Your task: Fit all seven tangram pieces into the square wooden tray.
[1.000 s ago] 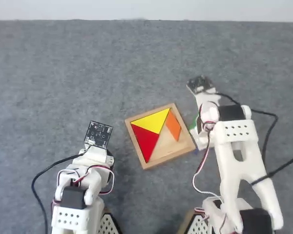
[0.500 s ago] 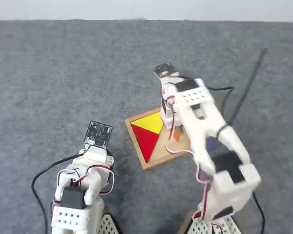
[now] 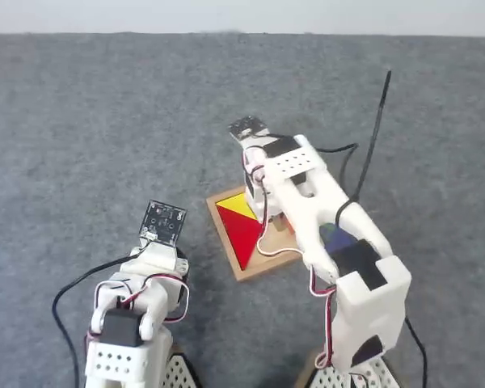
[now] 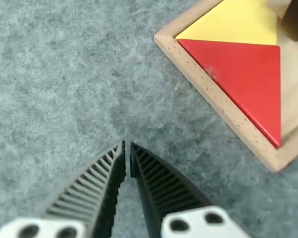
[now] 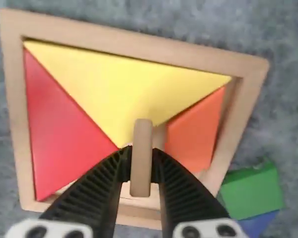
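Grey carpet (image 3: pixel 81 113) covers the table surface. At the left of the high view, the left arm (image 3: pixel 137 315) is positioned beside the wooden tray (image 3: pixel 250 271) and apart from it. The left gripper (image 4: pixel 127 145) is directed at bare carpet near one corner of the tray. Its jaws are brought together with only a thin slit between them, and nothing is held.

At the centre of the high view, the tray lies on the carpet, turned at an angle. A red triangle (image 3: pixel 241 230) and a yellow triangle (image 3: pixel 236 205) are seated inside it and meet along one edge. An orange piece (image 5: pixel 191 134) is seated against the yellow triangle, next to the tray wall. Part of the tray floor is left bare.

The right arm (image 3: pixel 323 234) is extended over the tray. The right gripper (image 5: pixel 140 154) is clamped on a tan piece (image 5: pixel 142 130), which is held above the spot where the red, yellow and orange pieces come close together. Whether the tan piece touches the tray floor cannot be told.

A green piece (image 5: pixel 251 191) lies on the carpet just outside the tray wall, with a blue piece (image 5: pixel 258 224) directly beside it.
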`<action>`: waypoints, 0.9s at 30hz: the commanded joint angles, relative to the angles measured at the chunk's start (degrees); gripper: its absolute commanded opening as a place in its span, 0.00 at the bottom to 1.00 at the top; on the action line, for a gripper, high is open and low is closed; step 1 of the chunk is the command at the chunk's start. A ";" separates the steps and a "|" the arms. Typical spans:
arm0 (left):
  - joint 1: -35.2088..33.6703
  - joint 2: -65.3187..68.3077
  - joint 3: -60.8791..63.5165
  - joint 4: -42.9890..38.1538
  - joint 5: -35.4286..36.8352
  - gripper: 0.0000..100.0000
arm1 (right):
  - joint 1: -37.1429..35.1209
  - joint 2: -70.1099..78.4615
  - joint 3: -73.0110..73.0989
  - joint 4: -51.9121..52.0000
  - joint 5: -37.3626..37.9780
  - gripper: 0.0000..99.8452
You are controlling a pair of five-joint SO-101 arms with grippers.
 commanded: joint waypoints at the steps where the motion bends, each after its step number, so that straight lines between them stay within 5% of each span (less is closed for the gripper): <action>1: -0.09 -0.88 -0.57 0.18 -0.09 0.02 | -0.22 -0.84 -3.08 -0.40 -0.44 0.07; 5: -0.09 -0.88 -0.57 0.18 -0.09 0.02 | -0.31 -1.45 -3.34 0.84 -0.44 0.15; 27: -0.09 -0.88 -0.57 0.18 -0.09 0.02 | -6.37 -4.18 -4.22 4.18 -0.53 0.13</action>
